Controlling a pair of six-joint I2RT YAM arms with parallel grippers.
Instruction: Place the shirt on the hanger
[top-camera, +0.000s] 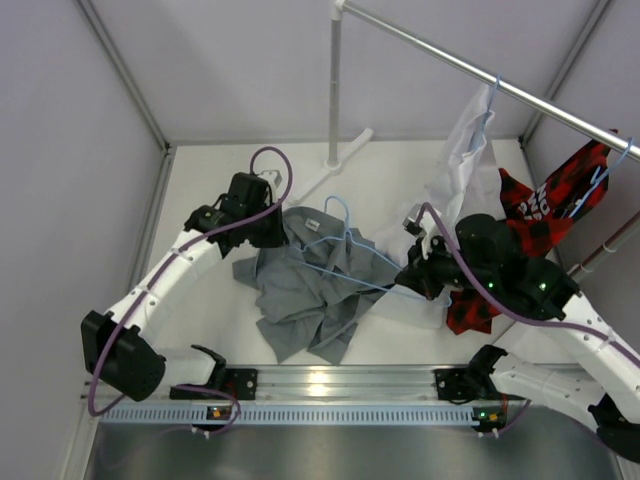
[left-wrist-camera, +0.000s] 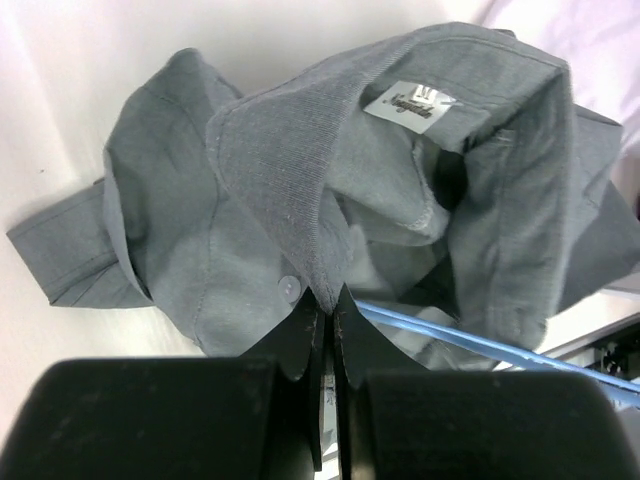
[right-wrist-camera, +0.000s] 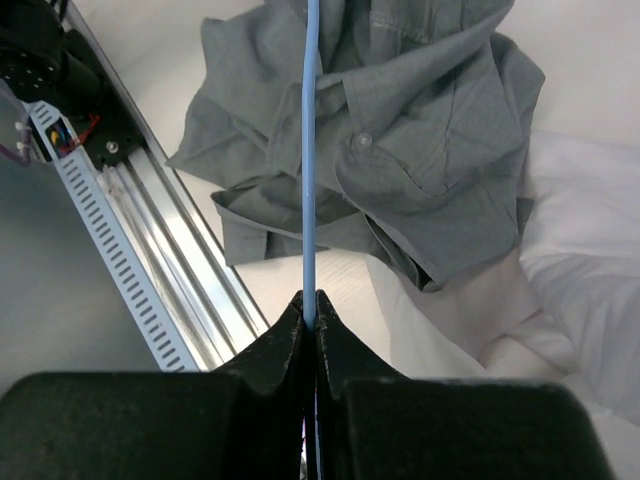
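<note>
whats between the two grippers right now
The crumpled grey shirt with the light-blue hanger lying across it; the top view shows both filling the stretch from the left gripper to the right gripper.

Your left arm stretches from the near-left corner of the table toward its middle, with the wrist tipped down. Left gripper: jaws pressed together, pinching the shirt at the front edge below the collar. Your right arm bends in from the near-right corner, wrist pointing left. Right gripper: jaws clamped tight on the hanger wire, which runs straight out from the tips.
</note>
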